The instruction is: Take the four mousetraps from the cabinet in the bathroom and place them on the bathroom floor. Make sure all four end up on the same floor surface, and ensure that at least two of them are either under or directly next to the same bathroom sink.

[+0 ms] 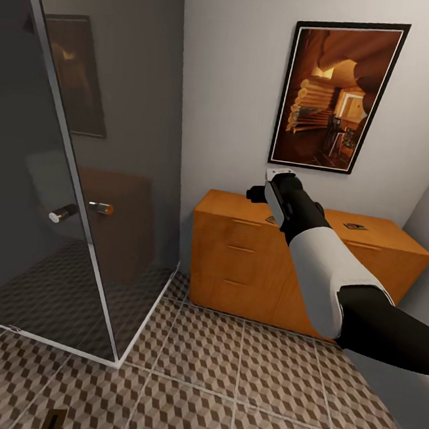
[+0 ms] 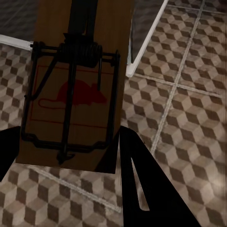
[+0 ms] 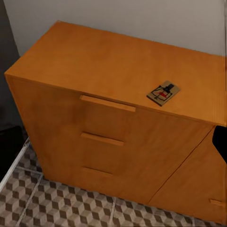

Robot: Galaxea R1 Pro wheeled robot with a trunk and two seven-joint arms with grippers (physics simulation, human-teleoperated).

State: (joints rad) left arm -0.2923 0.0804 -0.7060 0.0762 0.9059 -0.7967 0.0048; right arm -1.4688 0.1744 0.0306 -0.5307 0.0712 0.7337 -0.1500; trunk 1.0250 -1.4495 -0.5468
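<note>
The left end effector is clamped on a mousetrap, I think. The right one's state I cannot tell. Reaching for the cabinet's trap, it could knock it off.

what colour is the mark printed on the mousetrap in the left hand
Red, a rat shape on the brown wooden mousetrap; it shows best in the left wrist view.

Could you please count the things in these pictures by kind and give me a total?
Mousetraps: 3 (one in the left gripper, two on the cabinet top)
Cabinet: 1
Framed picture: 1
Glass shower enclosure: 1
Total: 6
</note>
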